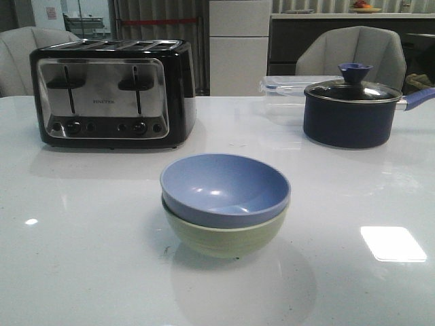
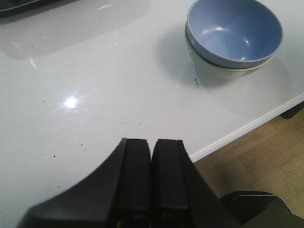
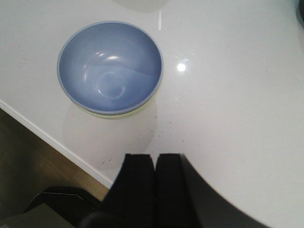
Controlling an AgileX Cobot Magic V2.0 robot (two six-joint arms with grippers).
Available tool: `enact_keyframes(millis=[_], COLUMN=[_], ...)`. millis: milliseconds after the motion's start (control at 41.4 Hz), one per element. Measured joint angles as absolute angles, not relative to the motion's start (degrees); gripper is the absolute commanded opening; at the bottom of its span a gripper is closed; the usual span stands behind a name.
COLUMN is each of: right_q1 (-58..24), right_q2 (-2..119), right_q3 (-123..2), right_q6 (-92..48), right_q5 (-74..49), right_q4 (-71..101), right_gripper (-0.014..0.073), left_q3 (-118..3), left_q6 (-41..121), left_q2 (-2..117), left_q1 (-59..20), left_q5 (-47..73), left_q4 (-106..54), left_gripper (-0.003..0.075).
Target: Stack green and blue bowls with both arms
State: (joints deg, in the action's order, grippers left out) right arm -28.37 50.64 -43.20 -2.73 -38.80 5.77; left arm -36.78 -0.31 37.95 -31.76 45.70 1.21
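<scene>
The periwinkle blue bowl [image 1: 224, 187] sits nested inside the pale green bowl [image 1: 224, 239] near the middle front of the white table. The stack also shows in the left wrist view, blue bowl [image 2: 234, 31] over green bowl [image 2: 223, 75], and in the right wrist view, blue bowl [image 3: 110, 65] with a sliver of green bowl [image 3: 142, 105]. My left gripper [image 2: 152, 142] is shut and empty, well back from the stack near the table's front edge. My right gripper [image 3: 155, 156] is shut and empty, also back from the stack. Neither arm shows in the front view.
A black and chrome toaster [image 1: 112, 92] stands at the back left. A dark navy lidded saucepan [image 1: 352, 109] stands at the back right, with a clear plastic container [image 1: 282, 95] beside it. The table's front edge [image 2: 247, 128] runs close to both grippers.
</scene>
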Motion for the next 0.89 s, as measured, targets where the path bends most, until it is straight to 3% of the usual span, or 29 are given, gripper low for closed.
enact_keyframes(millis=[241, 628, 893], right_q1=[-28.4, -28.4, -28.4], right_q2=[50.6, 50.6, 50.6], right_q3=[-43.2, -43.2, -43.2], right_q6=[-2.7, -2.7, -2.7], right_q5=[-38.8, -38.9, -38.9], right_q4=[5.7, 5.7, 5.7], right_gripper=[0.0057, 0.0057, 0.0057], left_q3=[-34.5, -8.3, 0.3], left_q6=[-0.3, -0.3, -0.3], left_q2=[32.0, 8.2, -0.2], left_q1=[-29.0, -10.9, -6.0], left_q5=[42.9, 14.8, 5.0], left_q4=[1.7, 1.3, 0.0], left_gripper=[0.0093, 0.0093, 0.0093])
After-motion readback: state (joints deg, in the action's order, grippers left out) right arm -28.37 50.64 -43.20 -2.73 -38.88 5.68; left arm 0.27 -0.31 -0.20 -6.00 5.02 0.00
